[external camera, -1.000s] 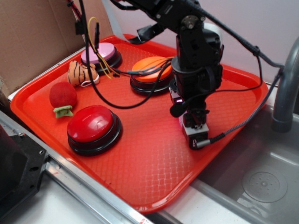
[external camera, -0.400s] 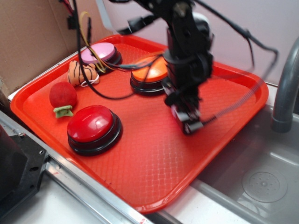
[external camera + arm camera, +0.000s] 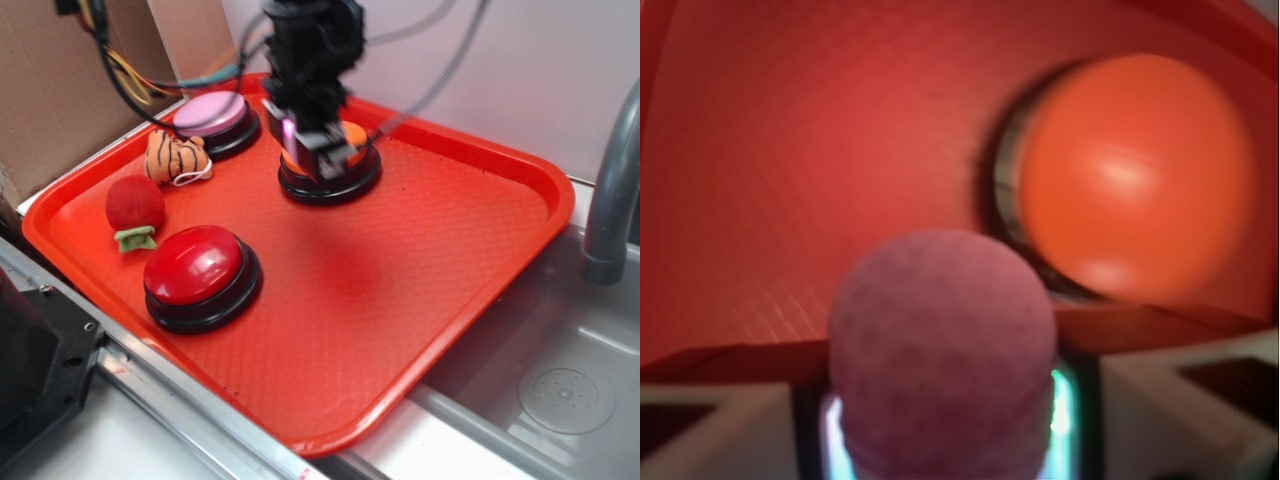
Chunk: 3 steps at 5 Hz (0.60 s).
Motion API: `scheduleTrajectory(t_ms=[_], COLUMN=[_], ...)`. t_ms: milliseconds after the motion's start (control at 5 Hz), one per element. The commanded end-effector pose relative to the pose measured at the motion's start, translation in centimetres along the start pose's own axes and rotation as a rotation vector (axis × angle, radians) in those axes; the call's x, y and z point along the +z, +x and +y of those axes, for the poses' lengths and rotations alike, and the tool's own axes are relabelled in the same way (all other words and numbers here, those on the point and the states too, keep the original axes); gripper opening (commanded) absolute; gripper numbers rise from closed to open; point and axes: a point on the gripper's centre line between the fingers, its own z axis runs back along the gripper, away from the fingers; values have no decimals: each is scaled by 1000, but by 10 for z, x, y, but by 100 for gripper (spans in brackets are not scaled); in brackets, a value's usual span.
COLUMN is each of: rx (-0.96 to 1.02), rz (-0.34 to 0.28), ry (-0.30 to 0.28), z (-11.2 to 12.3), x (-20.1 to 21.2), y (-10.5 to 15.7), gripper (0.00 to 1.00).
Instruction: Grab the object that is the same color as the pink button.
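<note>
The gripper (image 3: 318, 140) is hanging above the orange button (image 3: 330, 165) at the back of the red tray (image 3: 420, 300), blurred in the exterior view, and it is pinching the pink ball (image 3: 942, 350) between its fingers. In the wrist view the ball's dimpled surface is filling the lower middle of the frame, sitting right against the gripper body with a teal glow on either side of it, while the orange button (image 3: 1135, 175) is showing up and to the right, well below the ball on the tray floor. From the exterior only a small pink spot (image 3: 291, 128) is peeking out at the gripper's tip, so the ball is clearly off the tray and in the air. The pink button (image 3: 212, 113) is sitting in the far left corner of the tray, near the cardboard wall (image 3: 60, 90), with the tiger plush (image 3: 176, 156) just in front of it. The fuzzy red ball (image 3: 134, 204) is resting on its green base further forward on the left, and the red button (image 3: 198, 272) is sitting near the tray's front edge. Cables (image 3: 130, 70) are trailing across the back left. A steel sink (image 3: 560, 390) is lying to the right of the tray.
</note>
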Motion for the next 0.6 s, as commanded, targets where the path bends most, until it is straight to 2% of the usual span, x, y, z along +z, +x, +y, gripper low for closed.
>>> scheduleTrajectory(t_ms=[0,200,400], rx=[211,270,302], rz=[-145,-174,-167], ry=[21,14,32], z=[39,45,43], x=[55,63,59], y=[-37,-52,-53], gripper=[0,0,0])
